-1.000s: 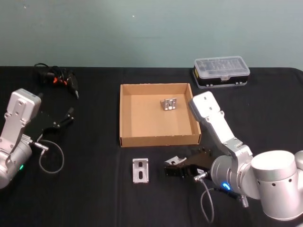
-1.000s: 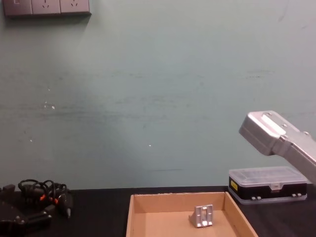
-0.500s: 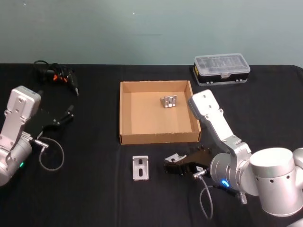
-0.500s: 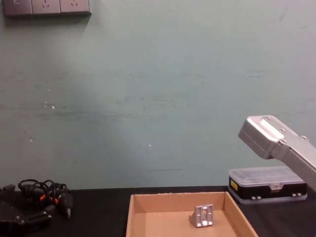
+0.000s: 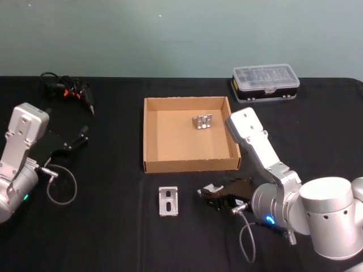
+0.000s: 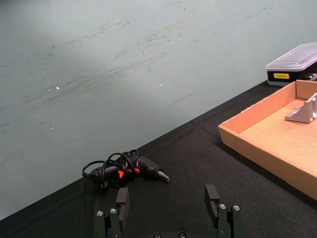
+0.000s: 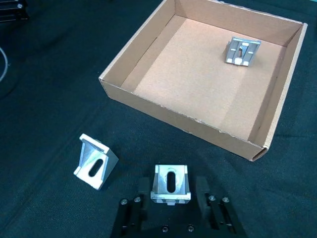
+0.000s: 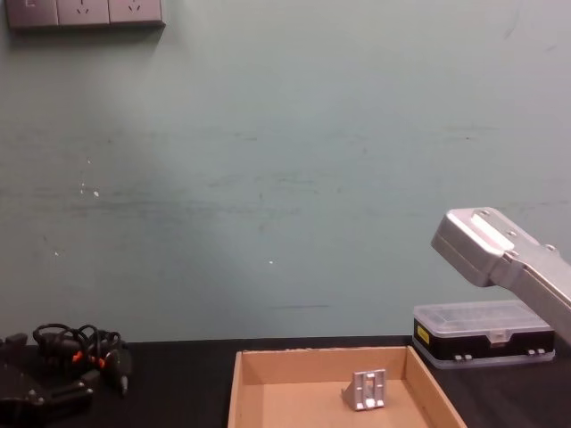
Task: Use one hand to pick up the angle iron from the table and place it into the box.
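A silver angle iron (image 5: 211,188) (image 7: 170,177) sits low over the black table (image 5: 102,226), just in front of the tan box (image 5: 187,165) (image 7: 183,121). My right gripper (image 5: 212,196) (image 7: 172,184) is closing on it, a finger at each side. A second angle iron (image 5: 168,202) (image 7: 95,162) lies on the table to its left. Another one (image 5: 202,122) (image 7: 242,51) (image 8: 368,390) stands inside the box near its back wall. My left gripper (image 5: 79,139) (image 6: 167,198) rests open at the far left with nothing between its fingers.
A clear-lidded black case (image 5: 265,84) (image 8: 486,332) stands behind the box at the back right. A black tool with tangled cable (image 5: 68,90) (image 6: 124,168) lies at the back left. My right arm's elbow (image 5: 245,127) rises beside the box's right wall.
The right gripper's fingers have drawn in toward the angle iron. The left arm has hardly moved.
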